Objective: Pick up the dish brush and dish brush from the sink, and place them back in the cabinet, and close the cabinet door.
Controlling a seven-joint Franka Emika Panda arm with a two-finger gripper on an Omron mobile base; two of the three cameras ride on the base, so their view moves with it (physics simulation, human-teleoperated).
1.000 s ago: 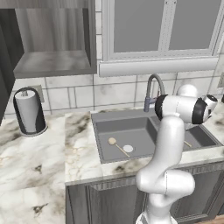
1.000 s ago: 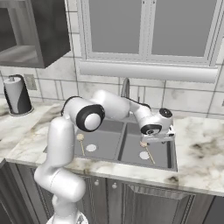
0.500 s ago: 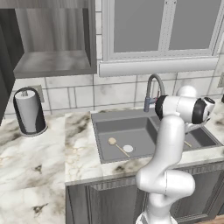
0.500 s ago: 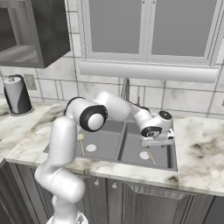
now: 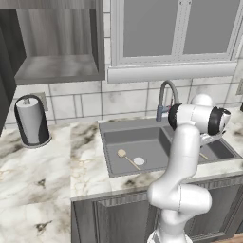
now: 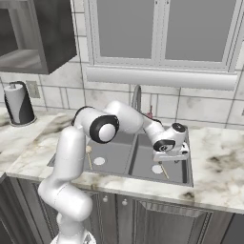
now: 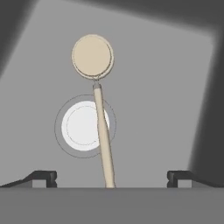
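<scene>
Lower than a second ago, my gripper (image 7: 109, 181) has come down over the right basin of the sink (image 6: 183, 176); the base views have not shifted. Its two fingertips (image 7: 43, 176) stand wide apart with nothing between them yet.

The brush I'm after, the right-hand dish brush (image 7: 99, 109), lies flat on the basin floor directly under the hand. In the hand view its thin handle runs up from midway between the tips to the round head at the far end, passing just beside the white drain disc (image 7: 81, 125) and overlapping its rim. So the long axis lies across the line joining the fingers, which I judge is the right alignment for closing on the handle after a straight descent.

Counting: two brushes, both in the sink. The second dish brush (image 5: 128, 159) is in the left basin, beside its own white drain (image 5: 139, 161). There are two drains, one per basin.

Up on the left, the wall cabinet (image 5: 57, 71) stands open, its shelf bare.
</scene>
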